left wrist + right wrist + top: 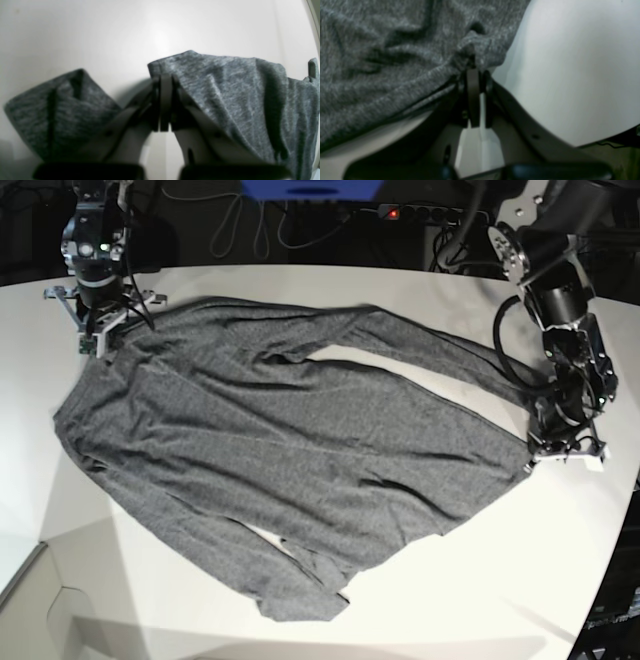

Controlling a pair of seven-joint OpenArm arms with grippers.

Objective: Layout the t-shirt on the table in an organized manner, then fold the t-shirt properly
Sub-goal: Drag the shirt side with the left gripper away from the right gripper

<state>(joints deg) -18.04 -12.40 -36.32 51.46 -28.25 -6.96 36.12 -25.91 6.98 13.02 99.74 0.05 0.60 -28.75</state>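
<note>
The heather dark-grey long-sleeved knit t-shirt (290,450) is spread, still wrinkled, across the smooth white table (500,580). Its edge is pinched at opposite sides by the clenched left gripper (163,80) and right gripper (472,65). Should either thin pinch slip under tension, the cloth would likely bunch again.

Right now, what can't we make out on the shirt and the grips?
- Base view: left gripper tips too small; fabric between them unreadable.
- Base view: right gripper contact masked by its own body.
- Right wrist view: t-shirt blurred and cut by the frame edges.
- Left wrist view: table beneath the draped cloth hidden.
</note>
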